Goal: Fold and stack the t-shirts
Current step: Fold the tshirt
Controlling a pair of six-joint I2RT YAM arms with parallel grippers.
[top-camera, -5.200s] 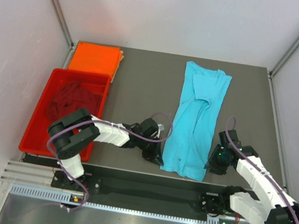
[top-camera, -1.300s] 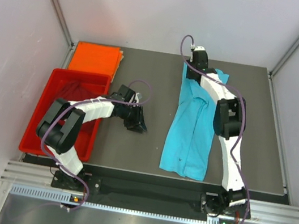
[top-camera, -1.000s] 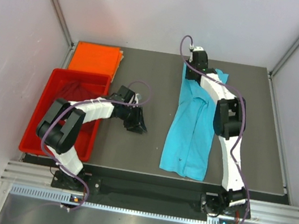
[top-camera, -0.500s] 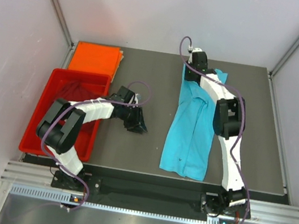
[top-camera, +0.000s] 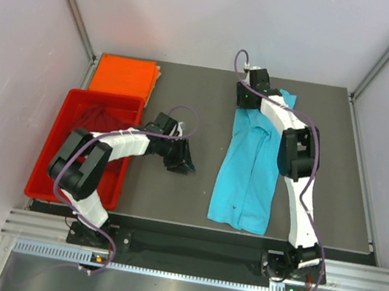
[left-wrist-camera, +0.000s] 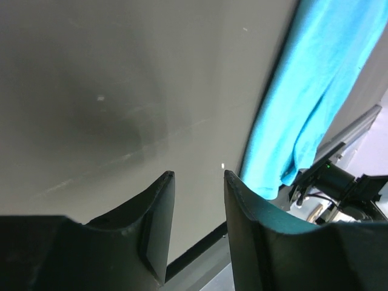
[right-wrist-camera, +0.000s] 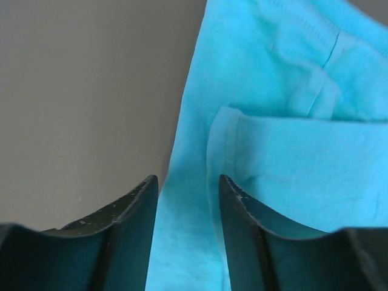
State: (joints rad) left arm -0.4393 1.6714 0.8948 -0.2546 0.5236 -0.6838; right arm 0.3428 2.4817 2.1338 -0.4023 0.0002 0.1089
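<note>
While the orange t-shirt (top-camera: 122, 76) lies folded at the far left corner of the worktop (top-camera: 186, 107) and the maroon t-shirt (top-camera: 89, 128) sits bunched in the red tray (top-camera: 43, 157), the left claw (top-camera: 183, 160) hovers, jaws apart and empty, over bare worktop. Right of centre lies the turquoise t-shirt (top-camera: 249, 177), a long strip. The right claw (top-camera: 248, 98) hangs over its far end, jaws apart. The fold would likely go best by pinching all layers there, then lifting before carrying nearward.
</note>
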